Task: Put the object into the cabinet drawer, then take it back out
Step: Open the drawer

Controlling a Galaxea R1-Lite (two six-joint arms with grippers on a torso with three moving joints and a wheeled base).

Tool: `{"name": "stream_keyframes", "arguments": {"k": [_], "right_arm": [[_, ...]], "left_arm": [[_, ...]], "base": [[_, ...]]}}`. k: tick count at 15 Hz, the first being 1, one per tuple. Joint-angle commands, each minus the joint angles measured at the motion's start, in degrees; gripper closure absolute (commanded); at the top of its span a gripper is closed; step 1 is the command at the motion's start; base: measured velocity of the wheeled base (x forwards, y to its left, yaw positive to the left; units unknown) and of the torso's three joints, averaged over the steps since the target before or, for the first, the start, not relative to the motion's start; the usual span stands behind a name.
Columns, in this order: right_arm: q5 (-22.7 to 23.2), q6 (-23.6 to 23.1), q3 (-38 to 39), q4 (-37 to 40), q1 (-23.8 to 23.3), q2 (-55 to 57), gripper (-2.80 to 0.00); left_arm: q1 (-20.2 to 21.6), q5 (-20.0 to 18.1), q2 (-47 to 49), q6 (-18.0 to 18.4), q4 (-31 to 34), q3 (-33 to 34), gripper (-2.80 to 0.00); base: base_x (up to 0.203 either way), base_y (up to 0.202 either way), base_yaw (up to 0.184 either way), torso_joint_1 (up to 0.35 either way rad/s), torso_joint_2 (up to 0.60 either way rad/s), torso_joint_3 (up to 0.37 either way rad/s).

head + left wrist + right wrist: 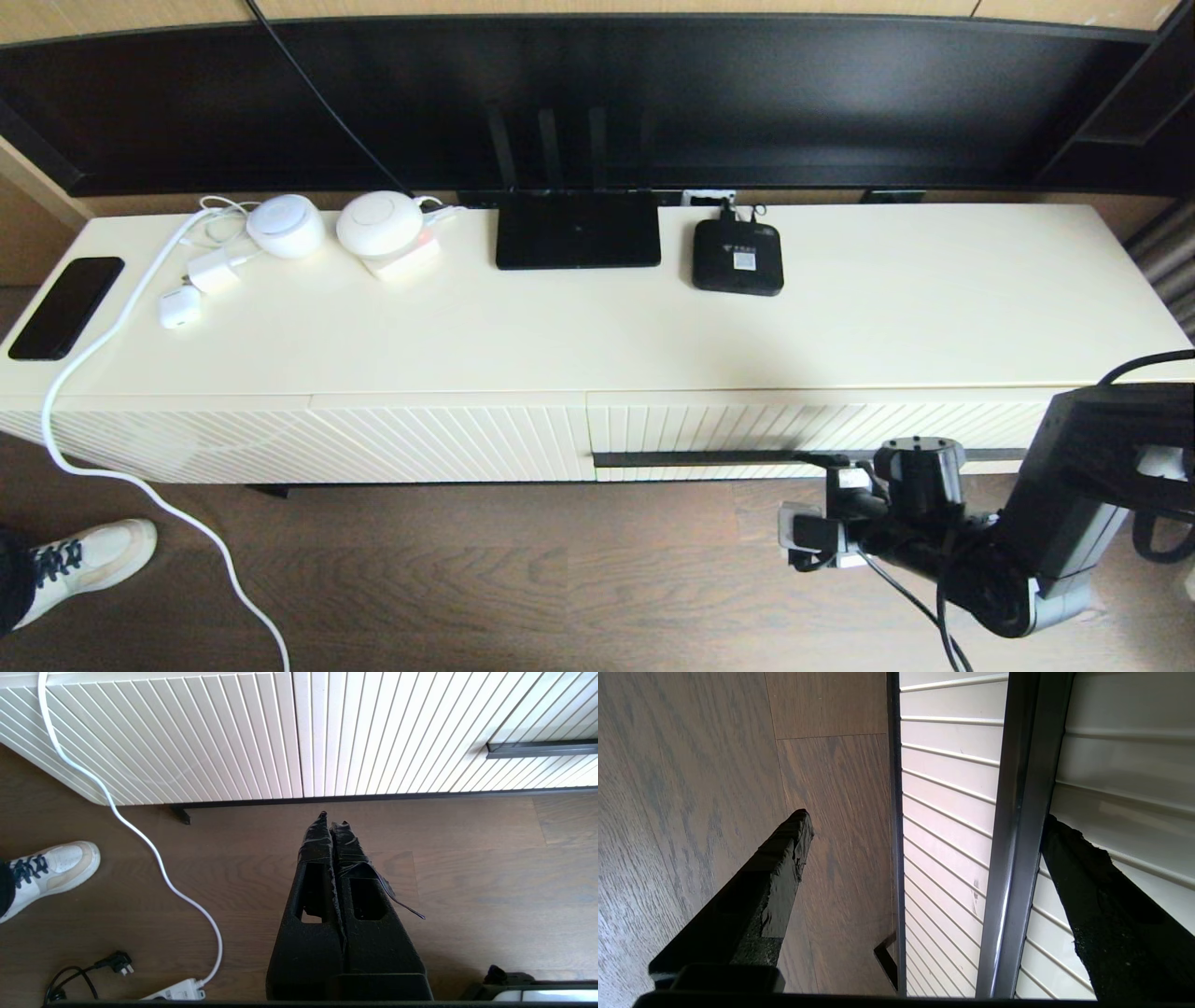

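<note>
The cabinet drawer (747, 422) stands closed, its ribbed cream front (948, 788) crossed by a long dark bar handle (700, 458). My right gripper (826, 467) is at that handle, open, its two black fingers straddling the bar (1017, 812) without pinching it. In the right wrist view the right gripper (927, 819) has one finger over the floor and the other against the drawer front. The object is out of view. My left gripper (332, 819) is shut on nothing, high over the wooden floor before the cabinet.
On the cabinet top lie a flat black router (577, 229), a small black set-top box (737, 258), a phone (65, 306) and white chargers (285, 226). A white cable (140, 835) trails over the floor. A person's shoe (89, 558) stands at the left.
</note>
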Motion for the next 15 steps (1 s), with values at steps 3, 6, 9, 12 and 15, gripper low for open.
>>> {"name": "stream_keyframes", "arguments": {"k": [3, 6, 9, 12, 15], "right_arm": [[0.4, -0.4, 1.0, -0.2, -0.5, 0.5, -2.8], [0.5, -0.5, 4.6, -0.2, -0.5, -1.4, -2.8], [0.5, -0.5, 8.7, -0.2, -0.4, -2.9, -2.8], [0.6, -0.5, 13.1, -0.2, 0.0, -4.2, -2.8], [0.5, -0.3, 17.4, 0.1, 0.7, -7.2, -2.8]], "left_arm": [[0.0, 0.0, 0.0, 0.0, 0.0, 0.0, 0.0], [0.0, 0.0, 0.1, 0.0, 0.0, 0.0, 0.0], [0.0, 0.0, 0.0, 0.0, 0.0, 0.0, 0.0], [0.0, 0.0, 0.0, 0.0, 0.0, 0.0, 0.0], [0.0, 0.0, 0.0, 0.0, 0.0, -0.1, 0.0]], "base": [[0.0, 0.0, 0.0, 0.0, 0.0, 0.0], [0.0, 0.0, 0.0, 0.0, 0.0, 0.0], [0.0, 0.0, 0.0, 0.0, 0.0, 0.0], [0.0, 0.0, 0.0, 0.0, 0.0, 0.0], [0.0, 0.0, 0.0, 0.0, 0.0, 0.0]]}}
